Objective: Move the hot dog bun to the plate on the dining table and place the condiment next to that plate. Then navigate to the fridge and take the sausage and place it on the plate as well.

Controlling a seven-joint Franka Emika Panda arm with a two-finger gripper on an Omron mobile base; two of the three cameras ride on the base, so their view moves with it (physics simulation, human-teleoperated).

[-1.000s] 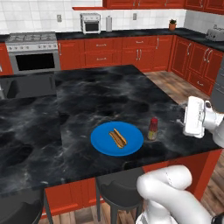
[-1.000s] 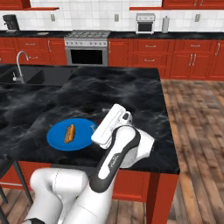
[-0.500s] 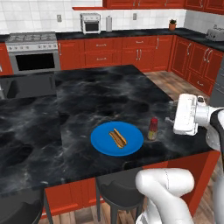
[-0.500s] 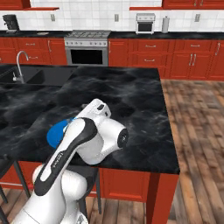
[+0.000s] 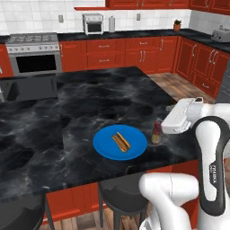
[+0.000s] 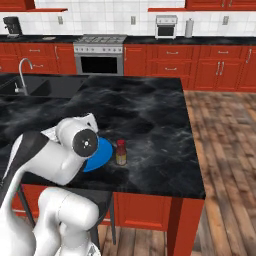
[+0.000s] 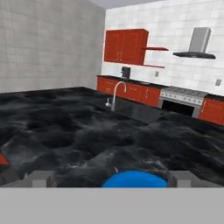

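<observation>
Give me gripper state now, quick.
Gripper: jaws look apart, nothing between them, so open and empty. Bun on plate, condiment beside it.

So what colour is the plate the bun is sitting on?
Bright blue, plain. The plate with the bun shows best in the left base view.

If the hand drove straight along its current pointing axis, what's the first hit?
Probably nothing close. The hand points nearly level across the dining table, passing above the plate. Farther along sit the sink faucet and wall cabinets; depth is unclear.
</observation>
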